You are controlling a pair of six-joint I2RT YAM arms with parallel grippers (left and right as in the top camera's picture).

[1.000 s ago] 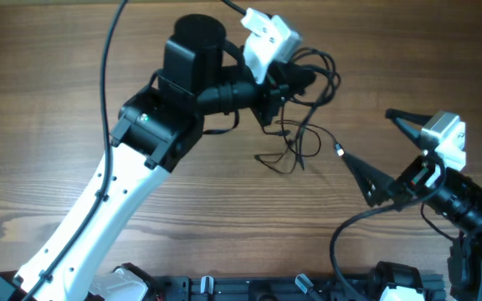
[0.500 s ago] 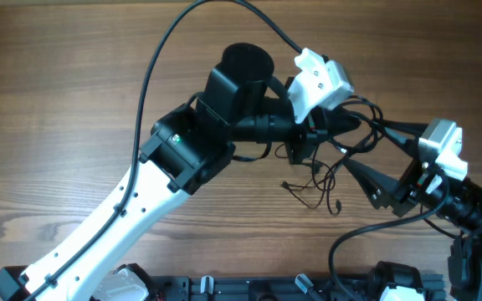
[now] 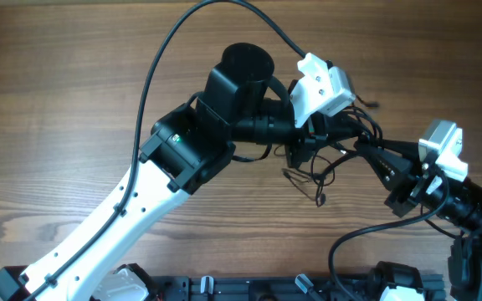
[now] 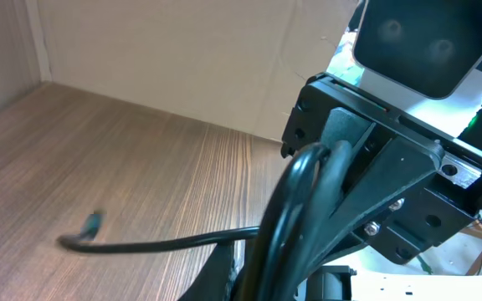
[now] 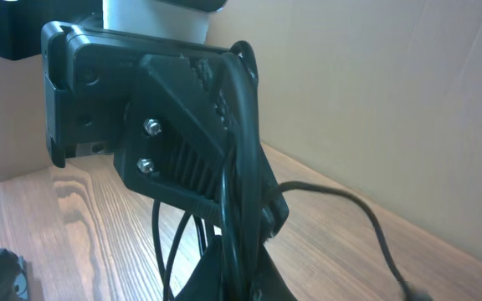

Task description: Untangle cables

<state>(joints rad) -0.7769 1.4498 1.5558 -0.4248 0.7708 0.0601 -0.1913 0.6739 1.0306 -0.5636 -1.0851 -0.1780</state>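
The table [image 3: 74, 84] is a plain wood-grain top, brown with long streaks running side to side, and most of it lies bare to the 9 and 12 o'clock sides. Along the 6 o'clock edge runs a black mounting rail [image 3: 249, 288]. Behind the table stands a pale beige panel [image 4: 182, 58], flat and unmarked, and in the left wrist view it meets a second panel at a corner on the far left. The same beige backing fills the space above the tabletop in the right wrist view.

The white left arm [image 3: 99, 217] reaches in from 7 o'clock, its thick black supply lead [image 3: 153, 75] arching high over the wood. The right arm [image 3: 467, 205] comes in from about 4 o'clock. The two meet a little to the 3 o'clock side of the table's middle.

The cables [image 3: 320, 171] are there, lifted off the wood in a loose black tangle between the two grippers. The left gripper [image 3: 337, 130] is pressed together on the bundle; its wrist view shows black strands [image 4: 299, 192] looping up close in front of it. The right gripper [image 3: 368, 148] has its fingers closed on strands at the 3 o'clock side of the tangle, just beside the left one. A few thin loops droop toward 6 o'clock, ending in a small plug [image 3: 320, 199] just above or on the wood; I cannot tell which. Another strand trails out over the tabletop, its tip [image 4: 90, 226] blurred.
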